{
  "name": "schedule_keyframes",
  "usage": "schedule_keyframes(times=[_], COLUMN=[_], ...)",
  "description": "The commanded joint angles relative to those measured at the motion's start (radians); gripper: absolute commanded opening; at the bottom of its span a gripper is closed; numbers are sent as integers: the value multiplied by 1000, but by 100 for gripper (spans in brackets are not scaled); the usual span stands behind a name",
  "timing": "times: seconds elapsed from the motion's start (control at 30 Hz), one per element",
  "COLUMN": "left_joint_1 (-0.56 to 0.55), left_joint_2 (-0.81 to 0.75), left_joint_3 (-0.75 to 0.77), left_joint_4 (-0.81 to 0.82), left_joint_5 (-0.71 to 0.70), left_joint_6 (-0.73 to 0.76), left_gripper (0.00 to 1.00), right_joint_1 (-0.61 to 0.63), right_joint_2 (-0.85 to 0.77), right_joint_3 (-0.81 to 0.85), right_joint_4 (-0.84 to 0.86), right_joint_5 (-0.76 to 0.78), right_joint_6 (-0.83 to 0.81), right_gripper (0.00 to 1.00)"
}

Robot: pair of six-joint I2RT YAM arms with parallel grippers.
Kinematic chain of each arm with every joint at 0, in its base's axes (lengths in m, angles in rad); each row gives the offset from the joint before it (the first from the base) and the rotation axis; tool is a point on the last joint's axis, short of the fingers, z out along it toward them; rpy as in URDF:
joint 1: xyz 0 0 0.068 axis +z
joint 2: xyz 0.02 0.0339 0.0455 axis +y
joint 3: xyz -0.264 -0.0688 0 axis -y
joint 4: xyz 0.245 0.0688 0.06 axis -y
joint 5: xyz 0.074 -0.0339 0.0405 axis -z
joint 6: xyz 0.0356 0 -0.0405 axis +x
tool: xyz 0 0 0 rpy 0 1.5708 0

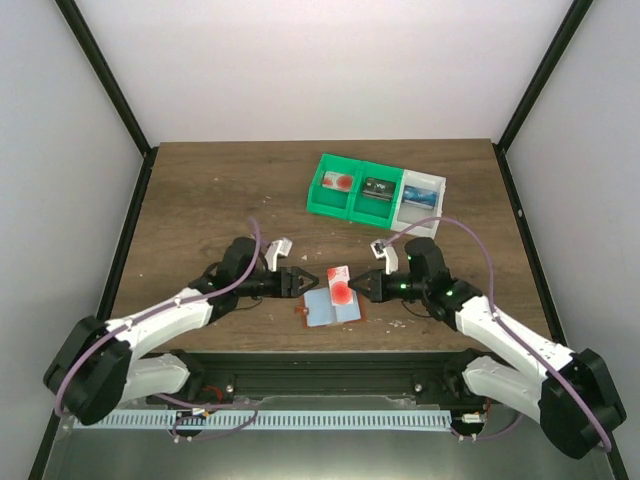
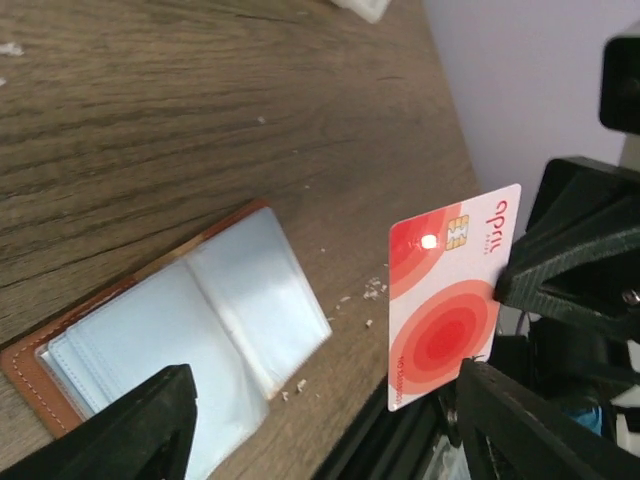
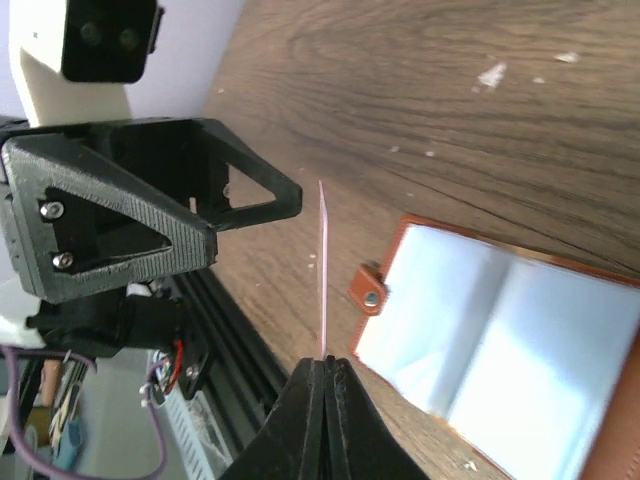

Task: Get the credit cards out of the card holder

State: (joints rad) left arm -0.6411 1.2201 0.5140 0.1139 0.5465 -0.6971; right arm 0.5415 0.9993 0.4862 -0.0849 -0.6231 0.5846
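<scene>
A white credit card point(image 1: 340, 289) with red round marks stands on edge above the table, and my right gripper point(image 1: 360, 286) is shut on its edge. The right wrist view shows that card point(image 3: 323, 265) edge-on, rising from the closed right gripper point(image 3: 324, 364). My left gripper point(image 1: 303, 281) is open just left of the card and faces it without touching. In the left wrist view the card point(image 2: 447, 300) hangs ahead of the open left gripper point(image 2: 330, 435). The card holder point(image 1: 328, 312) lies open on the table below, with pale blue pockets point(image 2: 190, 340) and a brown snap tab point(image 3: 369, 291).
Two green bins point(image 1: 345, 187) and a white bin point(image 1: 422, 197) stand at the back right, each with a card inside. The table's near edge and a black rail point(image 1: 330, 362) run just in front of the card holder. Small crumbs point(image 2: 372, 291) dot the wood.
</scene>
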Motion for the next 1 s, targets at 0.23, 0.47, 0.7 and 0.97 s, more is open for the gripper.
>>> schedule_keyframes(times=[0.23, 0.47, 0.7, 0.97], left_joint_1=[48, 49, 53, 52], left_joint_2=[-282, -335, -274, -221], left_joint_3=[10, 32, 58, 72], left_joint_4=[-156, -295, -291, -228], left_joint_5=[180, 185, 319, 511], left_joint_6=[33, 64, 97, 104], left_gripper=[80, 77, 74, 68], right_joint_1=[-7, -7, -6, -6], right_joint_2=[23, 80, 135, 149], right_joint_3=[60, 83, 85, 73], right_joint_4=[-58, -21, 2, 90], right_joint_5=[-289, -403, -511, -590], right_joint_6=[-116, -140, -150, -100], right_gripper=[0, 0, 0, 1])
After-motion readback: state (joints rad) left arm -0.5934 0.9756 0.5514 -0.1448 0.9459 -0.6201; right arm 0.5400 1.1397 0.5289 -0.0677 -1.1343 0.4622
